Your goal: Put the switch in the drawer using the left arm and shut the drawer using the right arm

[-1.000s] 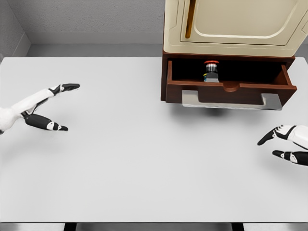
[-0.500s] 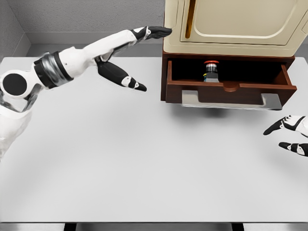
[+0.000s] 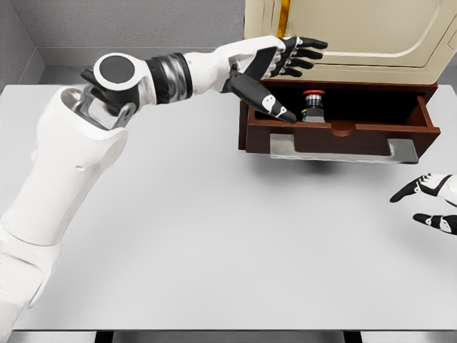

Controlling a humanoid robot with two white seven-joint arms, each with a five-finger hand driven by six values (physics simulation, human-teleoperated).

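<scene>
The left robot hand [image 3: 285, 61] hangs over the left end of the open drawer [image 3: 335, 132], its fingers spread and relaxed and its thumb pointing down toward the drawer's front left corner; it holds nothing. Just to the right of that thumb, apart from it, the switch [image 3: 313, 106] stands upright inside the drawer, red cap on top, close behind the front panel and left of the drawer's middle. The left arm has only just reached the drawer; the switch was already in it and the left robot hand is empty. What remains is grasping the switch, then the closing. The drawer juts out from the brown cabinet base [image 3: 244, 114] under the cream cabinet [image 3: 343, 36] at the far right of the worktop [image 3: 186, 236], with its grey handle [image 3: 343, 148] facing forward. The right robot hand [image 3: 432, 204] sits low at the right edge of the worktop, fingers loosely parted and empty, well apart from the handle and nearer the viewer than the drawer. Judging from this, the left arm should reach into the drawer to the switch, then the right must reach the panel and push it shut.
</scene>
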